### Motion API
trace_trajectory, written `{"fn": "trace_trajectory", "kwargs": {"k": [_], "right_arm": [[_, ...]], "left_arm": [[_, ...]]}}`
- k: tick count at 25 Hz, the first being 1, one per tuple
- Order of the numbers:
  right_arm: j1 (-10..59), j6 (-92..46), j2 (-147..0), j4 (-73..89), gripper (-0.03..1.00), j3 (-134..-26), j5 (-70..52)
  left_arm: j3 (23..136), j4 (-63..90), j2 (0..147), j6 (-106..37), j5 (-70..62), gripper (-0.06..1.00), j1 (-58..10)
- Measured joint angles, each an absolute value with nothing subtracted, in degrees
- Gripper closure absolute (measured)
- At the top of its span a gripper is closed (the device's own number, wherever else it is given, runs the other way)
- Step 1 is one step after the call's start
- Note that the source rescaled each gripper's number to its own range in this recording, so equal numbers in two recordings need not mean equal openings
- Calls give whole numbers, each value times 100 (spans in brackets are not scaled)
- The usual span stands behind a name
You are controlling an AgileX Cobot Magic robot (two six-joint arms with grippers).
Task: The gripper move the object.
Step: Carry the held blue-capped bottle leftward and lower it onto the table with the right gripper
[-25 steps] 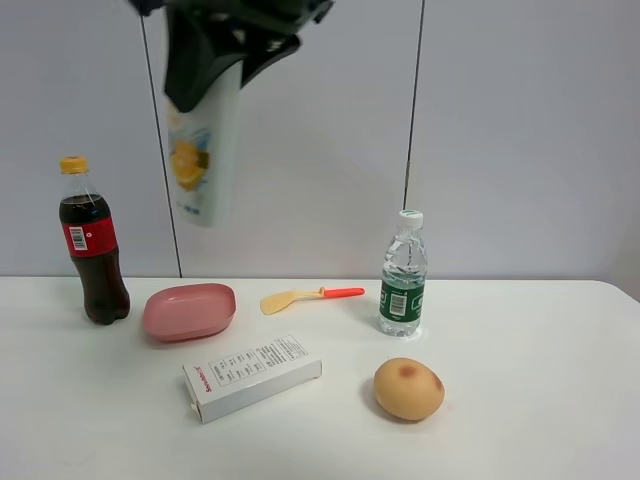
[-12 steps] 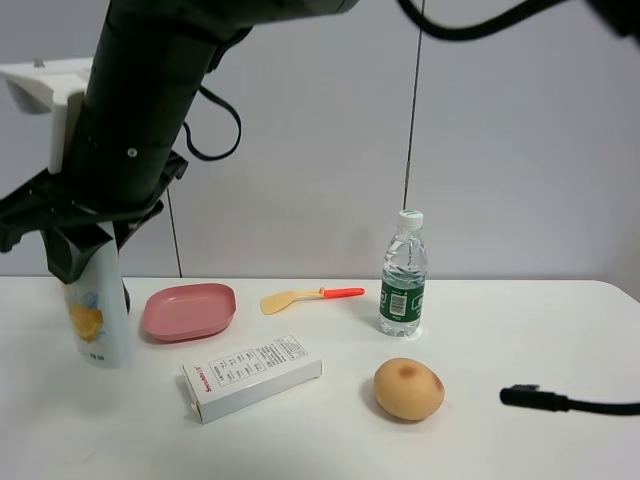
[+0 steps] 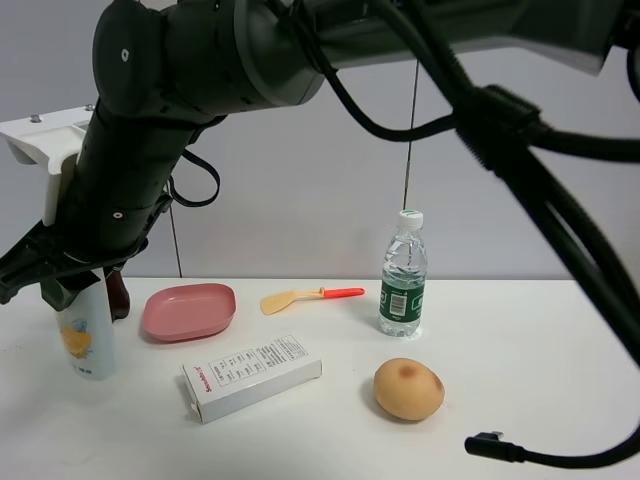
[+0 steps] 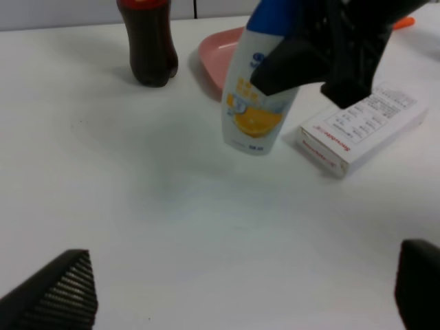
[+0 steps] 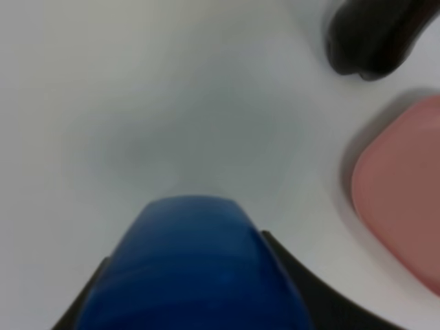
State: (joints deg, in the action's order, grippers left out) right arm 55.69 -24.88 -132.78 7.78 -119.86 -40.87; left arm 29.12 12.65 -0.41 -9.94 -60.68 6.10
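The white bottle with a blue cap and a yellow-orange picture is held above the left of the table, in front of the cola bottle. My right gripper, reaching across from the right, is shut on the bottle's top. The left wrist view shows the bottle slightly tilted, base above the table, with the right gripper on its upper part. The right wrist view shows the blue cap between the jaws. My left gripper is open and empty, low over the bare table in front of the bottle.
A cola bottle stands behind the white bottle, mostly hidden by the arm. A pink dish, a white box, a yellow spoon with a red handle, a water bottle and a round tan object lie to the right.
The right gripper has brought the white bottle from high above the table down to the left side, in front of the cola bottle. The arm now covers most of the cola bottle.
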Motion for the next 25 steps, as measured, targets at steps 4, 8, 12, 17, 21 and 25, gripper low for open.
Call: {"fn": "trace_trajectory", "kwargs": {"k": [4, 8, 12, 17, 21, 25], "right_arm": [[5569, -2488, -13457, 654, 97, -11986, -4060], [5569, -2488, -13570, 664, 97, -11986, -4073], [5569, -2488, -13584, 664, 97, -11986, -4121], [5569, -2488, -13748, 673, 97, -11991, -4082], [5569, -2488, -13844, 673, 97, -11991, -4039], [5569, -2482, -13851, 680, 97, -11991, -4009]], "left_arm": [[2912, 1265, -41, -994, -6068, -6, 610], [2912, 1265, -41, -994, -6068, -6, 610], [2912, 1265, -41, -994, -6068, -6, 610], [2912, 1265, -41, -994, -6068, -6, 610], [2912, 1265, -41, -994, -6068, -6, 610], [2912, 1265, -41, -994, -6068, -6, 610]]}}
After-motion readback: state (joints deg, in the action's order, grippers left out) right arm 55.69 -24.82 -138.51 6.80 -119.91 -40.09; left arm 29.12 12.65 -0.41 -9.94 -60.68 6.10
